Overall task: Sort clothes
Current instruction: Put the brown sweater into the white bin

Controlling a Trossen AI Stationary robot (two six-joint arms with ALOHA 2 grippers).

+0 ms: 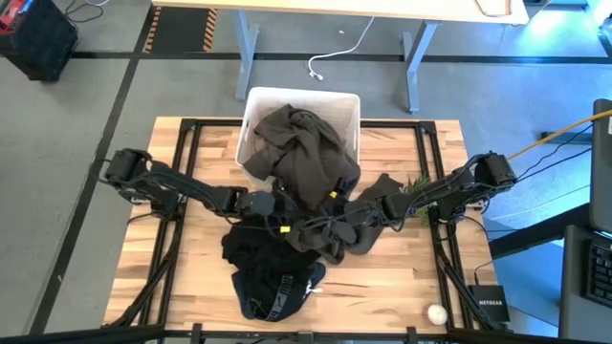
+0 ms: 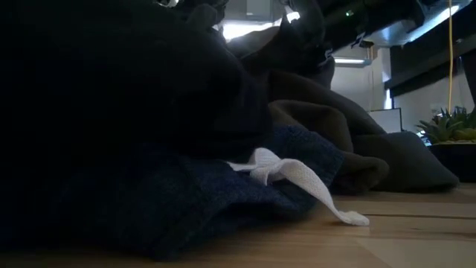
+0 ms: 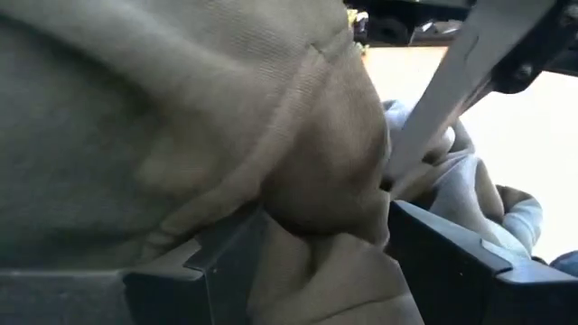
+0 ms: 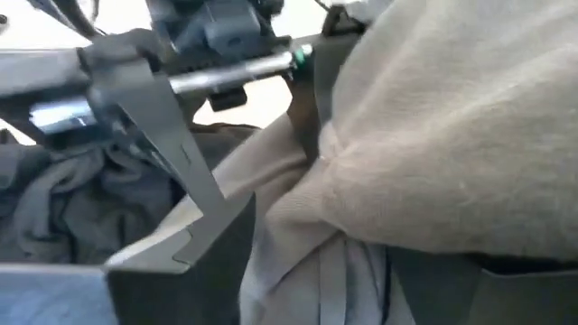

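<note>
Both grippers, left (image 1: 271,204) and right (image 1: 368,207), meet mid-table, each jaw pair still part open around a fold of the olive-brown fabric garment (image 1: 311,153), apparently to lift it clear of the white plastic bin (image 1: 256,103) at the far edge.

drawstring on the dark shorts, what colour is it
White. The drawstring shows best in the low view, lying across the dark navy shorts and trailing onto the wooden table.

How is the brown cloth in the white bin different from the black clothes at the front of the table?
The brown cloth is olive-brown; the black clothes are black. The brown cloth is heaped in the white bin and spills over its near edge onto the table, while the black clothes lie fully on the wood. The brown cloth looks like the bigger heap; the black clothes make a smaller pile. Both are soft and crumpled, not folded.
</note>
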